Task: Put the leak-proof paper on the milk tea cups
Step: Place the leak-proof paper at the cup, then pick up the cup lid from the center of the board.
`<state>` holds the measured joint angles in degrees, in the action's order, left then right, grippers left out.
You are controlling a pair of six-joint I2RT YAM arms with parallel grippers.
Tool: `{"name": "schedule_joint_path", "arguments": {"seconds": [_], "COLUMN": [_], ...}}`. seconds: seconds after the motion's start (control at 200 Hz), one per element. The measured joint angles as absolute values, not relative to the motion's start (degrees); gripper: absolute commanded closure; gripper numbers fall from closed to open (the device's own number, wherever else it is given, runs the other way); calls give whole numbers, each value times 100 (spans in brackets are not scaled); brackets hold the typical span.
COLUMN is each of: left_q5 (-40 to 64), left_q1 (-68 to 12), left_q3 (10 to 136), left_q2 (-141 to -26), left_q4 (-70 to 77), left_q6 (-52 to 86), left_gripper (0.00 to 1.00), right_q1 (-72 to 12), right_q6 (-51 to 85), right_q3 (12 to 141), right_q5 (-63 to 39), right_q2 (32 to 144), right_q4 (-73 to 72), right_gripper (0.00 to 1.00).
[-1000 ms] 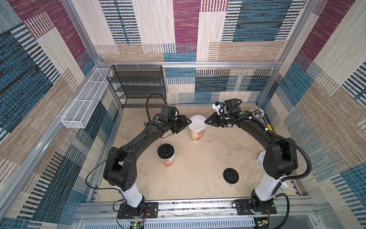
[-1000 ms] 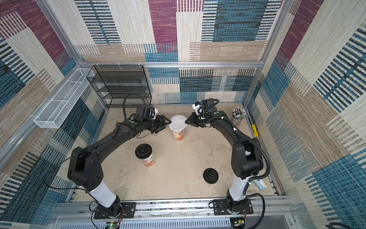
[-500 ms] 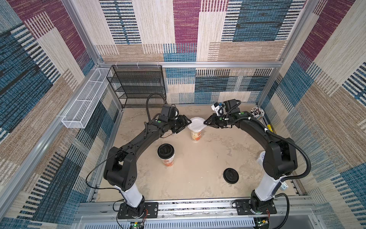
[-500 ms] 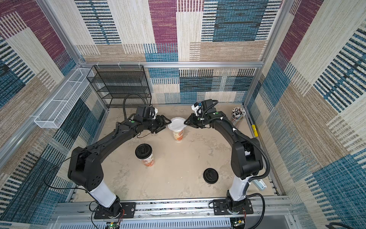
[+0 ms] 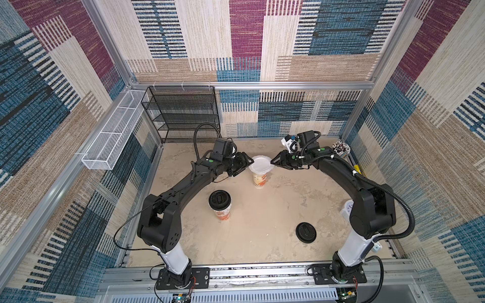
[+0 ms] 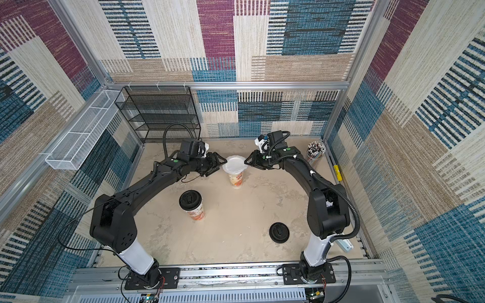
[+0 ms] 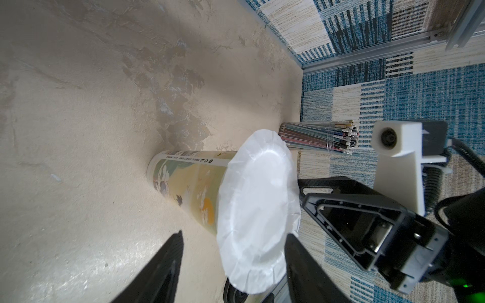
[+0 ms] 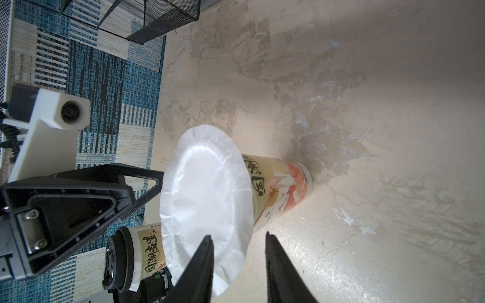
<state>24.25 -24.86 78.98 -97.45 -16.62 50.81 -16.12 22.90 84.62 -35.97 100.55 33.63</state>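
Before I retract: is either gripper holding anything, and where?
Nothing is held: left gripper and right gripper stand open beside the leak-proof paper lying on the cup.

Bare tabletop (image 5: 262,223) between cup (image 5: 222,213) and lid (image 5: 305,232)

Woven wall panels (image 5: 246,39) close in on three sides, a patchwork of blue, maroon, beige and cream blocks with ribbed stripes. Silver aluminium posts and a crossbar (image 5: 252,85) frame them. The tabletop (image 5: 262,230) is mottled beige, like plaster, with darker blotches, and it catches a soft glare in the wrist views. A black wire-mesh shelf rack (image 5: 183,112) stands against the back wall near the left corner. A long white mesh basket (image 5: 110,141) hangs on the left side rail. A metal rail (image 5: 262,272) runs along the front edge.
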Motion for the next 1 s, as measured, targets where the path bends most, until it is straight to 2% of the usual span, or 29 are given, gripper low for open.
{"name": "schedule_joint_path", "arguments": {"seconds": [0.065,0.18,0.22,0.386,0.631,0.781,1.002], "left_q5": [2423,2414,2412,2272,2123,2086,1973], "left_q1": [-2486,-2486,-2484,-2477,-2475,-2475,-2477], "left_q3": [7896,7896,7894,7856,7660,7450,7317], "left_q2": [-9732,-9690,-9662,-9450,-9107,-8925,-8783], "left_q4": [-1662,-1664,-1678,-1776,-1833,-1861,-1905], "left_q6": [5081,5078,5076,5030,4925,4923,4923], "left_gripper": [35,32,31,29,28,27,27], "right_q1": [-1612,-1612,-1612,-1612,-2117,-2526,-2825], "right_q6": [2290,2283,2241,1979,2222,3079,4305], "right_q3": [8438,8431,8412,8014,5931,4912,3999], "right_q5": [-3590,-3461,-3339,-2453,-690,-220,-130], "right_q2": [10005,9797,9651,8711,6989,6143,5806], "right_q4": [3385,3446,3468,3704,4591,5140,5555], "right_gripper": [59,41,37,32,22,12,14]}}
